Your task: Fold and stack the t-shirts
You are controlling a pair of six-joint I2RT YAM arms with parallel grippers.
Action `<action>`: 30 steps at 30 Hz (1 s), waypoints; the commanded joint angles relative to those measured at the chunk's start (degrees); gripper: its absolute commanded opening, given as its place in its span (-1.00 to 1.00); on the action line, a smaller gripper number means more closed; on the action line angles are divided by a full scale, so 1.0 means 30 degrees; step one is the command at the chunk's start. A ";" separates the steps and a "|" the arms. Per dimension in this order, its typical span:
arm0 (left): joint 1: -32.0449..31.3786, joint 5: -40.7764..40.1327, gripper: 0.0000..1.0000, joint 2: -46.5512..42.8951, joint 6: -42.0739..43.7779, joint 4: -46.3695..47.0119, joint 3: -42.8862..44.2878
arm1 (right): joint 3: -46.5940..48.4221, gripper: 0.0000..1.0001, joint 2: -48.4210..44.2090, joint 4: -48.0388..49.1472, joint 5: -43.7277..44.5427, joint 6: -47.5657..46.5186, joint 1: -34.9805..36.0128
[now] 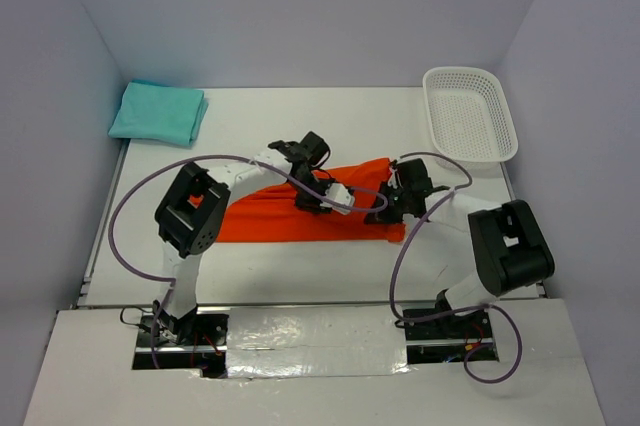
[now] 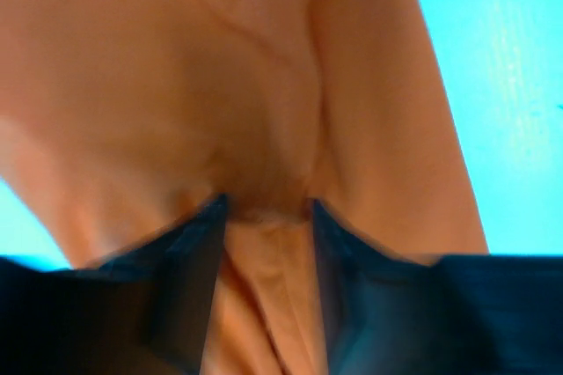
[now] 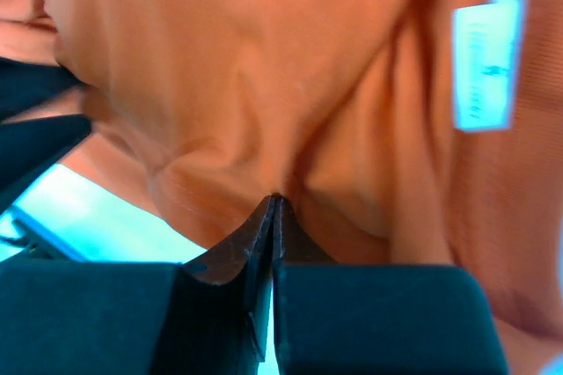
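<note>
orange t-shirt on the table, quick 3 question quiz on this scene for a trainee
1. True or false: the orange t-shirt lies on the table, outside the white basket.
2. Where is the folded teal t-shirt? A: at the table's far-left corner. B: in the basket. C: under the orange t-shirt.
3. Which gripper is pinched shut on the orange t-shirt?

Key
1. True.
2. A.
3. The right gripper. The left gripper has its fingers apart, with orange cloth between them.
</note>
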 commanded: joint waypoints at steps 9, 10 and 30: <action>0.4265 0.4708 0.07 -0.2435 -1.0373 -0.6327 0.6067 | 0.2629 0.25 -0.3759 -0.7658 0.3638 0.0032 -0.0488; 0.5114 0.4358 0.01 -0.2581 -1.1354 -0.6181 0.5834 | 0.2306 0.32 -0.3964 -0.7869 0.3901 0.0296 -0.0547; 1.7955 -0.5872 0.47 -0.4196 -1.3649 0.5275 -0.4686 | -0.0510 0.16 -0.1066 -0.4472 0.2001 0.2232 -0.2598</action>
